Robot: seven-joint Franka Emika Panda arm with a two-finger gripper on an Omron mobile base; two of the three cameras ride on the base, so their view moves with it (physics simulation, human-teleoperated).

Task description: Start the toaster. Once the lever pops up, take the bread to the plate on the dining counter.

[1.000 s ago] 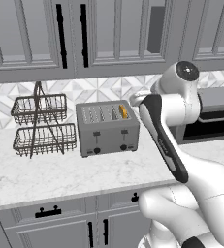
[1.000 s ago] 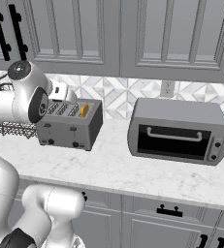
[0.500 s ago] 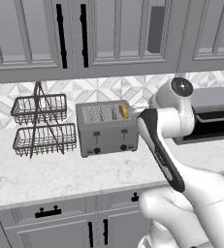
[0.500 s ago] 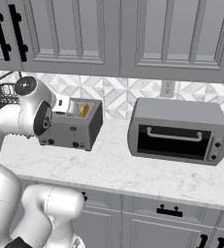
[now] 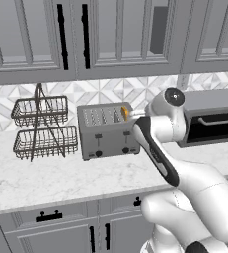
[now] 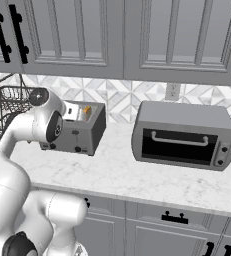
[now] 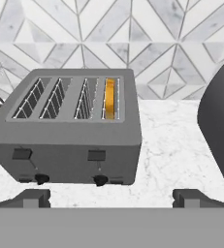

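A grey four-slot toaster [image 5: 107,131] stands on a marble worktop [image 5: 61,180] against a patterned tile wall, a golden slice of bread [image 5: 125,113] showing in its rightmost slot. A two-tier wire basket [image 5: 42,127] stands to its left, a toaster oven [image 5: 211,117] to the right behind the white arm [image 5: 157,148].

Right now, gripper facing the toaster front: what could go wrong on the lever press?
1. The toaster has two levers; the bread sits in the rightmost slot, so pressing the left lever instead of the right lever likely won't toast it.
2. The toaster oven stands close on the right; a wide swing could clip it.
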